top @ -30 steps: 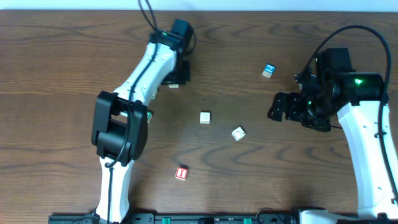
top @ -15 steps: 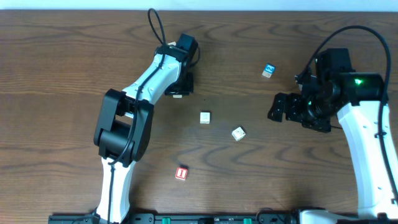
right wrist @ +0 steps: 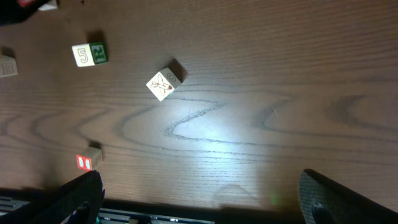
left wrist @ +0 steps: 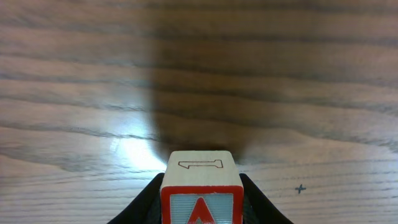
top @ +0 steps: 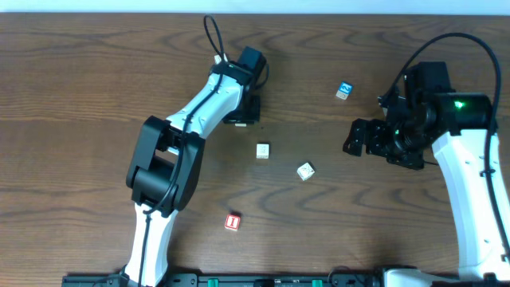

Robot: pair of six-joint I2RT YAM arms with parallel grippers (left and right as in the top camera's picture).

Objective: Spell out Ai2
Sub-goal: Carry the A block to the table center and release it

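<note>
Within the left gripper (left wrist: 202, 210), the red A cube (left wrist: 199, 169) sits clamped upright.

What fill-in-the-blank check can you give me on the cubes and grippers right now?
The left gripper is shut on a wooden cube whose red letter is ____.
The right gripper stands ____ and holds nothing.
The cube marked 5 has a ____ side face.
The blue-marked cube lies nearer the ____ gripper.
Missing: A; open; green; right.
</note>
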